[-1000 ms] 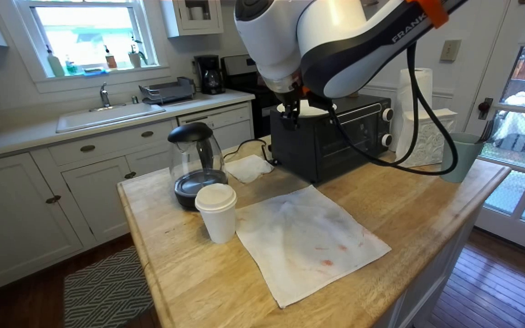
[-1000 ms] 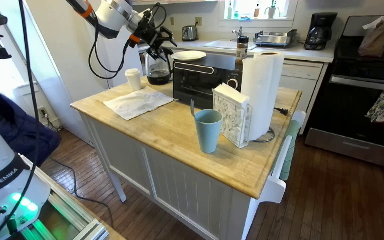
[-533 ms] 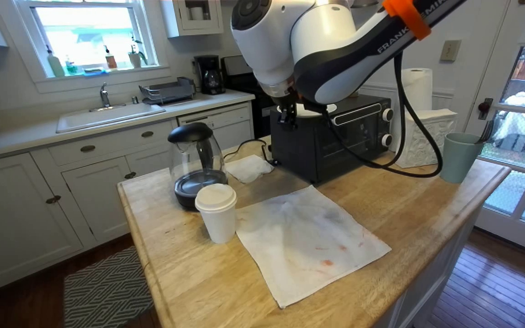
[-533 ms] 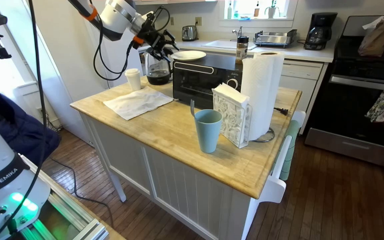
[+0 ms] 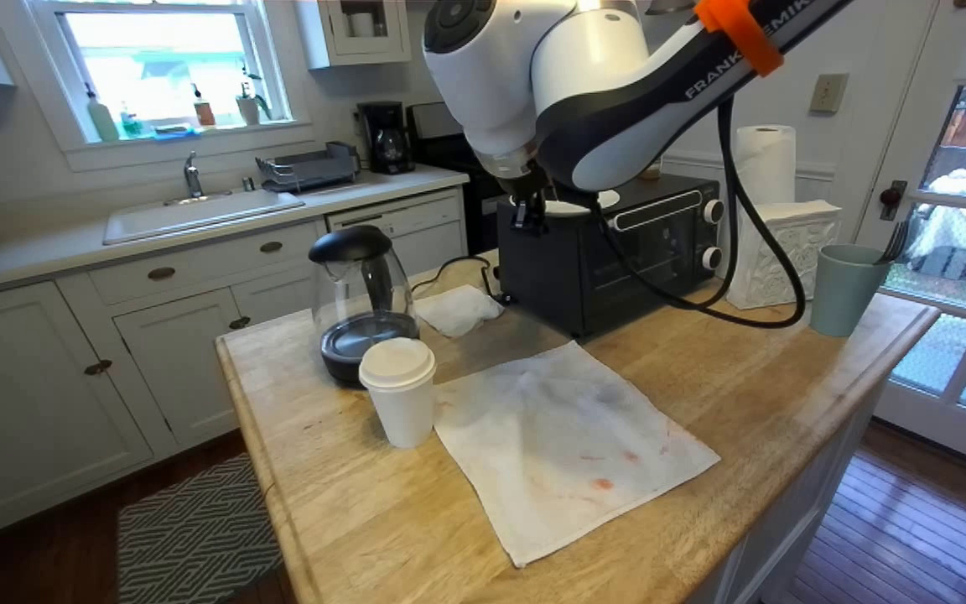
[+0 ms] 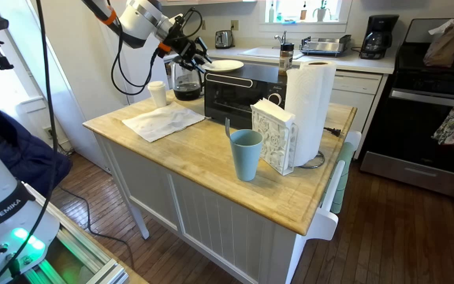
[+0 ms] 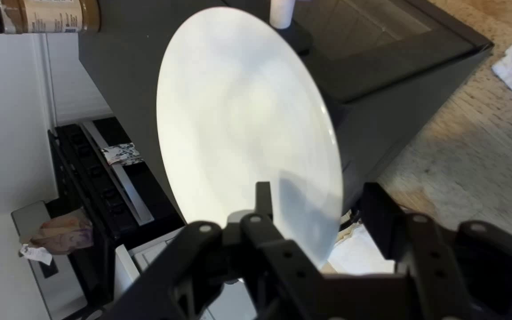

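At far left in an exterior view, a sink [image 5: 198, 216] lies under a window [image 5: 156, 67], with a dish rack [image 5: 311, 170] and a drip coffee maker [image 5: 386, 138] to its right. On the wooden tabletop [image 5: 349, 520] stands a glass kettle [image 5: 366, 310] with a black lid and dark base; just in front of it is an upright, lidded white paper cup [image 5: 399, 403]. A crumpled white napkin [image 5: 458, 310] lies between the kettle and a black toaster oven [image 6: 233, 100]. A stained white towel [image 5: 571, 453] is spread flat, one corner near the cup.

Next comes the end effector [image 7: 318, 195], at the edge of a white plate [image 7: 238, 111] that lies on the left end of the oven's top in both exterior views. Its fingers stand apart, one over the plate and one outside the rim; whether either touches it cannot be told.

Farther right on the oven stands a black-capped spice jar [image 6: 285, 59]. Then come a paper towel roll [image 5: 766, 168], upright behind a floral napkin holder [image 5: 785, 260], and a pale blue-green tumbler [image 5: 845, 294] with a fork [image 5: 894, 242].
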Tool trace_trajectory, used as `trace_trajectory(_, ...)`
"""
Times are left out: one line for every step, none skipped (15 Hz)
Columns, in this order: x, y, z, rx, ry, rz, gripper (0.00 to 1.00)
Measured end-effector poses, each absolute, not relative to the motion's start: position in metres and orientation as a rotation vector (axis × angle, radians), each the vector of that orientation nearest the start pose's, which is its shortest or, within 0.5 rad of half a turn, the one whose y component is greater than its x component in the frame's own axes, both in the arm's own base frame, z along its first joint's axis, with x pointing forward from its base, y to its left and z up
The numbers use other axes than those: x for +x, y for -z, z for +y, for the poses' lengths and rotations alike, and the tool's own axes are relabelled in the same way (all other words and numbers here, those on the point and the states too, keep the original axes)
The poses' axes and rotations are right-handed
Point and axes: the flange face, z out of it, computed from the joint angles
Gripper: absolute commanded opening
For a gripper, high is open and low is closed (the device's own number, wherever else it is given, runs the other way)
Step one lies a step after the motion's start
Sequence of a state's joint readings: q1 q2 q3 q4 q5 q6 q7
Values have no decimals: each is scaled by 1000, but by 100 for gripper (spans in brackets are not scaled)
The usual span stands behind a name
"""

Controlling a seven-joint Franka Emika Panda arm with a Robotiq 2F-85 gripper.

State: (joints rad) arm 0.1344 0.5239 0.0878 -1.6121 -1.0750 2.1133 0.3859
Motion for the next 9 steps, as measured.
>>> trace_trajectory(690, -340, 105, 2249, -302, 485, 46)
trace_trajectory(690, -340, 105, 2249, -301, 485, 40)
trace_trajectory(690, -340, 105, 2250, -301, 485, 36)
trace_trajectory(690, -340, 104, 2250, -301, 484, 32)
trace_trajectory(690, -340, 104, 2250, -300, 484, 26)
trace_trajectory(690, -340, 104, 2250, -300, 483, 21)
trace_trajectory(690, -340, 104, 2250, -299, 483, 18)
trace_trajectory(690, -340, 103, 2250, -299, 482, 20)
trace_trajectory(690, -340, 103, 2249, -299, 482, 16)
